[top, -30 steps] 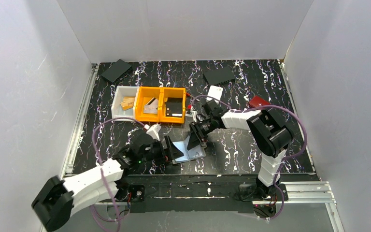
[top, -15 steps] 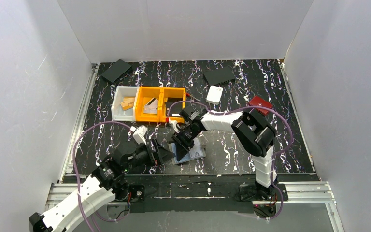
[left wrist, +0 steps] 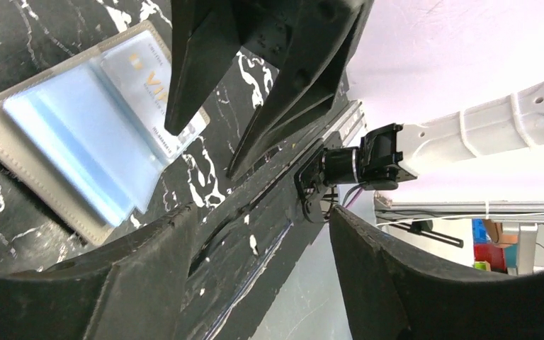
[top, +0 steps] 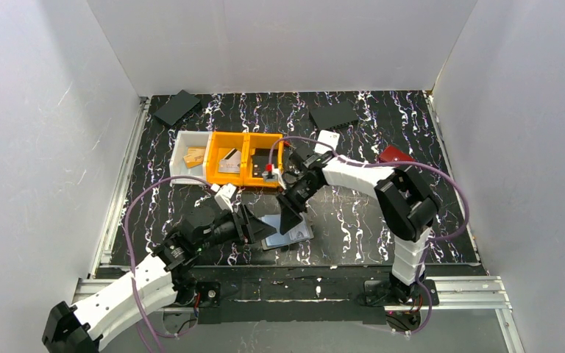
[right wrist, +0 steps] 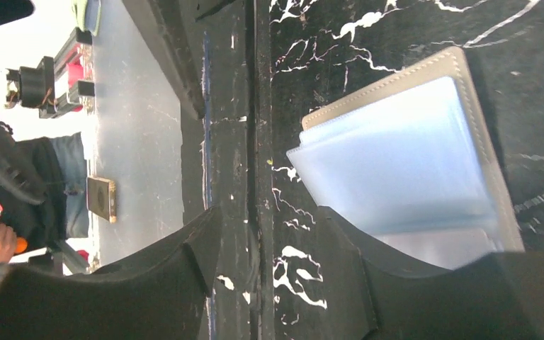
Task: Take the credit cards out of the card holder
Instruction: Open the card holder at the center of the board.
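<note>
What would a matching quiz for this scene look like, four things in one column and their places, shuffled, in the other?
Things:
1. card holder
2. red wallet
3. orange bins
4. black pad

Places:
A. far left corner
B. lying open near the front edge
C. over on the right side
D. middle, right beside the white bin

Pairs: 1-B, 2-C, 3-D, 4-A
</note>
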Motion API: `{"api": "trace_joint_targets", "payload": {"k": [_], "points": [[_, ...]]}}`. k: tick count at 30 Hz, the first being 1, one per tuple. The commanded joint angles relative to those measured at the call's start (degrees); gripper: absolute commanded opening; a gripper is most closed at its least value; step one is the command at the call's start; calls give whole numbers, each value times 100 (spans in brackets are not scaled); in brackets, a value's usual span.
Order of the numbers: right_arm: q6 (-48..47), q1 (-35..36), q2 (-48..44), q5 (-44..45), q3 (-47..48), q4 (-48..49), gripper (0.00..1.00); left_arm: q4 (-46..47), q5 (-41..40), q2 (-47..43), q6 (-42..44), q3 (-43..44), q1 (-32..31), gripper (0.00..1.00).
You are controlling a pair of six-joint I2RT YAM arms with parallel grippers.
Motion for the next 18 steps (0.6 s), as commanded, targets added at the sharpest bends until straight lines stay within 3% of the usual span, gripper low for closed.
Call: {"api": "trace_joint_targets", "payload": {"k": [1,4,11,14,18], "points": [[-446,-305,-471,-403,-246,-194,60,973,80,519,-116,25,11,64],[-130,-590,-681,-202,-455,100,57,1447,145,1211,-193,100,11,58],[1271,-1127,-1333,904,-1697,1809,49,2007,211,3149,-180,674,5,44],[1509,-1178,-1430,1319,-1878,2043,49,2060,174,3811,-171,831,5,40],[1763,-1307,-1270,1220,-1897,2186,49,2080,-21,4295,-256,815,10,39]]}}
